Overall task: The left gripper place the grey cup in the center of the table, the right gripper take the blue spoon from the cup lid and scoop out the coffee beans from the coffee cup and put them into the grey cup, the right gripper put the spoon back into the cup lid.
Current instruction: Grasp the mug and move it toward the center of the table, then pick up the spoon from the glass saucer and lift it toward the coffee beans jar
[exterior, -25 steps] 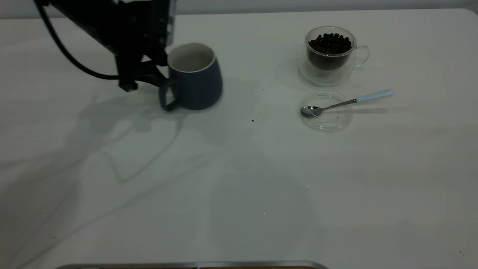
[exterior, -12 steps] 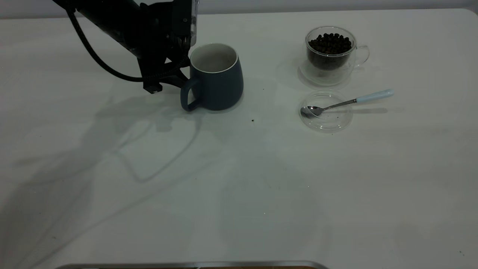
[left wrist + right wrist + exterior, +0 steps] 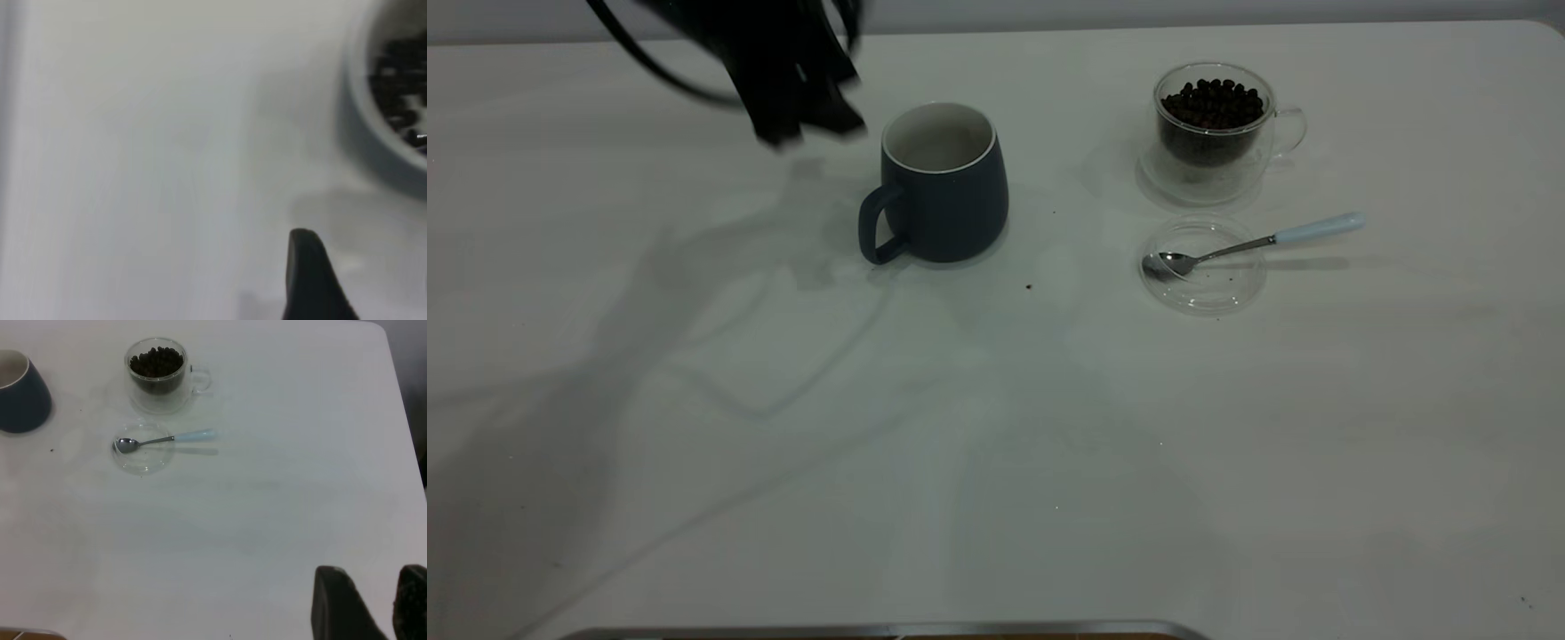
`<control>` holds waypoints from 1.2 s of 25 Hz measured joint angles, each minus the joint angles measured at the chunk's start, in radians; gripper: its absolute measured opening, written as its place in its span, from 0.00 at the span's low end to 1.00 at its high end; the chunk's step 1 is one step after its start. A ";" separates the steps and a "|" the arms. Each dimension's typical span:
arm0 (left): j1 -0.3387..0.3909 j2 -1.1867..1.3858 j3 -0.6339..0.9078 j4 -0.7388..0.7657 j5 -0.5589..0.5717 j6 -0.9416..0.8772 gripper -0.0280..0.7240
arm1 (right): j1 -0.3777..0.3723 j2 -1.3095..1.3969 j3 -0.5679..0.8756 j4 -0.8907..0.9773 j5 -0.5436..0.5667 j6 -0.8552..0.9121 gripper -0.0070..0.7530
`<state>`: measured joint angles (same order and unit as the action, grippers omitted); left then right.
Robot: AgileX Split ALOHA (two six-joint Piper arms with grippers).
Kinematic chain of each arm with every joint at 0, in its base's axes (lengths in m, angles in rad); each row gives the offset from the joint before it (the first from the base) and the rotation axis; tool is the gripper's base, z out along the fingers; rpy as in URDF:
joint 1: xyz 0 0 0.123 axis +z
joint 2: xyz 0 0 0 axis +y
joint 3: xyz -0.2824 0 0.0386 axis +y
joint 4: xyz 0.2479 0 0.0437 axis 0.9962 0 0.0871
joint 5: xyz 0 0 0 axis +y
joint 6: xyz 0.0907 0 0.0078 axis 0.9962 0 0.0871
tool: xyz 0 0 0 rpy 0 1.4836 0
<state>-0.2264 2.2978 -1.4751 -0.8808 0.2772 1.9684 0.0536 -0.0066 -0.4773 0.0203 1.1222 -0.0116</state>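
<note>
Upper left of the exterior frame, the left gripper (image 3: 805,133) hangs blurred; jaw state cannot be told. Grey cup (image 3: 943,182) stands centre-left, heavy, stiff. Right: coffee cup (image 3: 1214,129), fragile; blue spoon (image 3: 1254,242), light, slippery, best pinched at its handle, across the cup lid (image 3: 1202,265). Right gripper (image 3: 370,603) slightly parted, unobstructed.

The black left hand (image 3: 800,107) is a motion-blurred smear cut off by the exterior view's top edge, so its fingers cannot be made out. The left wrist view is blurred throughout. The dark grey ceramic cup (image 3: 20,390) is cropped in the right wrist view.
</note>
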 joint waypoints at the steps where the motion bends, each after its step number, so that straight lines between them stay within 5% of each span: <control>1: 0.011 -0.029 0.000 0.010 0.004 -0.027 0.67 | 0.000 0.000 0.000 0.000 0.000 0.000 0.32; 16: 0.057 -0.651 0.001 0.187 0.210 -0.737 0.67 | 0.000 0.000 0.000 0.000 0.000 0.000 0.32; 20: 0.057 -0.816 0.001 0.426 0.397 -1.087 0.67 | 0.000 0.000 0.000 0.000 0.000 0.000 0.32; 26: 0.057 -0.984 0.001 0.835 0.853 -1.640 0.67 | 0.000 0.000 0.000 0.000 0.000 0.000 0.32; 30: 0.057 -1.067 0.020 0.940 0.889 -1.779 0.67 | 0.000 0.000 0.000 0.000 0.000 0.000 0.32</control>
<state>-0.1690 1.2308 -1.4551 0.0587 1.1661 0.1895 0.0536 -0.0066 -0.4773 0.0203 1.1222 -0.0116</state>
